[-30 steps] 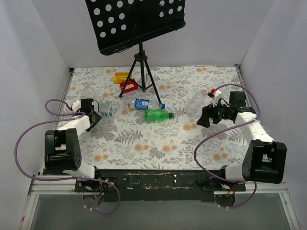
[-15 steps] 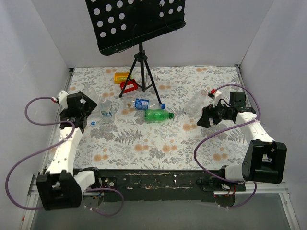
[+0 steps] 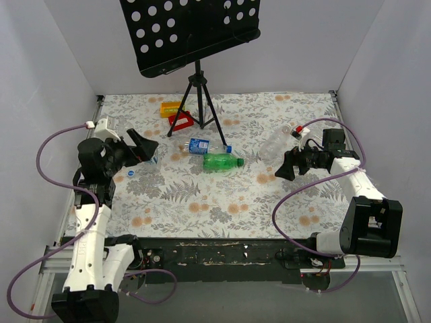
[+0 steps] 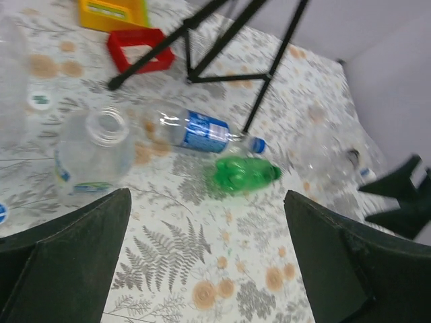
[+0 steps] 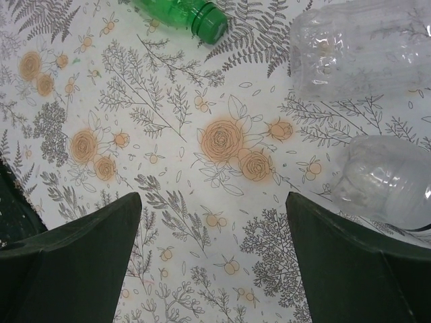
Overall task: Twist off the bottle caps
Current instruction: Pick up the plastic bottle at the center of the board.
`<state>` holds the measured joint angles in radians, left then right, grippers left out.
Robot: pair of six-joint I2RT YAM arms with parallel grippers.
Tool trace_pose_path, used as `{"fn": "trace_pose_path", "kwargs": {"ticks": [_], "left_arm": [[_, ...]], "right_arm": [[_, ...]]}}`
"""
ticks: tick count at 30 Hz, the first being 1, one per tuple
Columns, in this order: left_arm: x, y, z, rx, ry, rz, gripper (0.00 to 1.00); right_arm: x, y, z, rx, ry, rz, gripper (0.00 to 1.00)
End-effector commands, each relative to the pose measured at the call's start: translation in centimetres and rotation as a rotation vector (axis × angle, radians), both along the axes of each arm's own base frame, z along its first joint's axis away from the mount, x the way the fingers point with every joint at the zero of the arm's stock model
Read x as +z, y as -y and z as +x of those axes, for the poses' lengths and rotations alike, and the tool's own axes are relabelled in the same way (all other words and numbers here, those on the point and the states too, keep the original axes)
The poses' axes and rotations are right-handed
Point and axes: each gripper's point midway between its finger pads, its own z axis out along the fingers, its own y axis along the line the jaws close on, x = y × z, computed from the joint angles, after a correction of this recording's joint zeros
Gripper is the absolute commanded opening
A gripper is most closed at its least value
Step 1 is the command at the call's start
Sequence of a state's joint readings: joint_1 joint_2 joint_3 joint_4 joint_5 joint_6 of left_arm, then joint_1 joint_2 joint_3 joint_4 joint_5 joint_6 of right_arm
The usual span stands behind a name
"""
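Note:
My left gripper (image 3: 141, 149) (image 4: 207, 202) hangs open and empty above the left of the table. Just past it stands a clear labelled bottle (image 3: 149, 155) (image 4: 93, 153) with no cap on its mouth. A small blue cap (image 3: 130, 172) lies on the cloth near it. A blue-labelled bottle (image 3: 201, 145) (image 4: 200, 131) with a blue cap (image 4: 256, 144) and a green bottle (image 3: 222, 162) (image 4: 242, 173) (image 5: 180, 13) lie mid-table. My right gripper (image 3: 283, 165) (image 5: 212, 196) is open over bare cloth beside two clear bottles (image 3: 274, 143) (image 5: 363, 47).
A black tripod stand (image 3: 197, 101) with a perforated desk rises at the back centre. Red (image 3: 180, 121) and yellow (image 3: 170, 108) blocks lie by its legs. Another clear bottle (image 3: 128, 132) and a white cap (image 4: 39, 101) lie far left. White walls close in three sides.
My left gripper has opened and lifted away from the uncapped bottle, the arm rising and swinging back. The small blue cap now shows on the cloth. The right arm has barely moved.

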<state>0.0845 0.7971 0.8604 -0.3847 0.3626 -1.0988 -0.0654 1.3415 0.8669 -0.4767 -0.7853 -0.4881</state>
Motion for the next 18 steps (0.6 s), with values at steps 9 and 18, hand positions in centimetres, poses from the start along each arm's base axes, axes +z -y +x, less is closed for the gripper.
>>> {"fn": "trace_pose_path", "kwargs": {"ticks": [9, 18], "left_arm": [[-3.2, 13.9, -5.4, -0.58, 0.017, 0.13, 0.98], [-10.0, 20.2, -6.1, -0.781, -0.026, 0.549, 0.98]], "right_arm": [[1.9, -0.9, -0.3, 0.075, 0.058, 0.053, 0.96], [1.5, -0.9, -0.4, 0.077, 0.047, 0.049, 0.96]]}}
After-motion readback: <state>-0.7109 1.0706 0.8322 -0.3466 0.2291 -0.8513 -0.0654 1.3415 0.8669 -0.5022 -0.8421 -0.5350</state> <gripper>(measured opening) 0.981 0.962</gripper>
